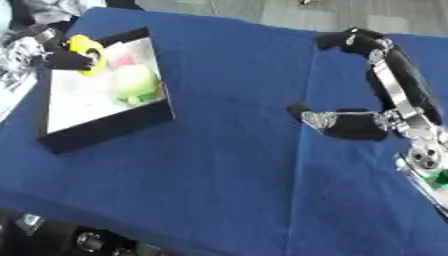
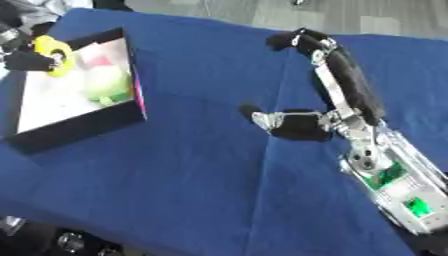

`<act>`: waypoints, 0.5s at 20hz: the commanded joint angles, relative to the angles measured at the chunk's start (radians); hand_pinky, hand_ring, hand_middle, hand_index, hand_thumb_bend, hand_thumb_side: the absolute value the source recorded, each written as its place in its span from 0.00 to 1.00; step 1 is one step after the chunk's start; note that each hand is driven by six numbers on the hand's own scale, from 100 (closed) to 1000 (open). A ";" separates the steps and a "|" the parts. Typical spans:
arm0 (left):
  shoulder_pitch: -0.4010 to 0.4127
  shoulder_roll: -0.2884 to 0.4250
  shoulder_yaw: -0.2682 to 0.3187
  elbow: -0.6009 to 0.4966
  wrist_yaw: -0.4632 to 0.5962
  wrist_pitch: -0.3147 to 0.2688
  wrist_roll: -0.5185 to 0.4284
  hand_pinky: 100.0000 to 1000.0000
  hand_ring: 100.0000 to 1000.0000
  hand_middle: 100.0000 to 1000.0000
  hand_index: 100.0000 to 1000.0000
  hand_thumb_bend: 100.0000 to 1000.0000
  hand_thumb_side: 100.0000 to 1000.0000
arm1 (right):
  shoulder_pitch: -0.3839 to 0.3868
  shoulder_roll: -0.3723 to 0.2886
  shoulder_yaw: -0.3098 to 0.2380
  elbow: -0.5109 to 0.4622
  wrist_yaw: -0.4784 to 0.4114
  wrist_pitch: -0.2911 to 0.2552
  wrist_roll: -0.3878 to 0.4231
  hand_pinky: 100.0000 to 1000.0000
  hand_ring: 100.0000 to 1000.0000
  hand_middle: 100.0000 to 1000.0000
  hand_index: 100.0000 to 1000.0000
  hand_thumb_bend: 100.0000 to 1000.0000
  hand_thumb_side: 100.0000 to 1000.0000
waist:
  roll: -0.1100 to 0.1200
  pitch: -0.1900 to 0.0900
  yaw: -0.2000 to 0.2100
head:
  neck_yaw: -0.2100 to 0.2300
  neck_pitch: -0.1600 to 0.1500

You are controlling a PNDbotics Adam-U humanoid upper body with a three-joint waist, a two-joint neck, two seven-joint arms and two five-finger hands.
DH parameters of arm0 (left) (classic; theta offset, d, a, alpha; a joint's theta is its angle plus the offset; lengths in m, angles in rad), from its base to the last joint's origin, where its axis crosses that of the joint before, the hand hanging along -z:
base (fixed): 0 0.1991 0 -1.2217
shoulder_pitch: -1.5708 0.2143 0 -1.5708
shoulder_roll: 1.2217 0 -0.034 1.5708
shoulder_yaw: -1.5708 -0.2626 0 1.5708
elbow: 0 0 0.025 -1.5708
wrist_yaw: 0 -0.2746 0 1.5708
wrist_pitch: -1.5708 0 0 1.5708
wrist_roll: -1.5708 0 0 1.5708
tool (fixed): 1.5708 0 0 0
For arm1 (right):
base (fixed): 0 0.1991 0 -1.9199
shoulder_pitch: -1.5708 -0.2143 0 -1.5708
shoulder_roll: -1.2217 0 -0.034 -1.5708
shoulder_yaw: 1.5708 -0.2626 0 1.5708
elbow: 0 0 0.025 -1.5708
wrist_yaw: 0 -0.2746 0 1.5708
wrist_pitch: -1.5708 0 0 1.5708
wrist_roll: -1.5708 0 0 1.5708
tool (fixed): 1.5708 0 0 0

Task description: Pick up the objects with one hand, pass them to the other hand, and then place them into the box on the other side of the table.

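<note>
A black-walled box (image 1: 114,127) with a white floor stands at the left of the blue table. Inside lie a light green thing (image 1: 136,82) and a pink thing (image 1: 121,60). My left hand (image 1: 68,59) comes in over the box's far left corner. Its dark fingers are curled on a yellow ring-shaped object (image 1: 87,52), held just above the box's inside. My right hand (image 2: 346,82) hovers over the right half of the table, open, with fingers (image 2: 293,40) stretched toward the far edge and thumb (image 2: 293,125) pointing left. It holds nothing.
The blue cloth (image 1: 227,165) covers the table, with creases down its middle. Silvery clutter (image 1: 13,60) lies off the table's left edge. Dark equipment with knobs (image 1: 83,240) shows below the near edge. Grey floor lies beyond the far edge.
</note>
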 commanded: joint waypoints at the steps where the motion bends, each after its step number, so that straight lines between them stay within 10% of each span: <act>1: -0.011 0.021 0.014 0.006 -0.050 -0.022 -0.018 0.93 0.80 0.75 0.87 0.27 0.74 | -0.008 -0.018 -0.015 -0.021 -0.008 -0.005 -0.002 0.82 0.81 0.65 0.76 0.53 0.09 | -0.011 0.000 -0.001 | -0.001 0.005; 10: -0.010 0.013 0.031 0.027 -0.129 -0.040 -0.062 0.94 0.81 0.75 0.88 0.28 0.76 | -0.007 -0.018 -0.017 -0.021 -0.015 -0.012 -0.004 0.83 0.81 0.64 0.76 0.53 0.09 | -0.011 0.000 -0.002 | -0.002 0.005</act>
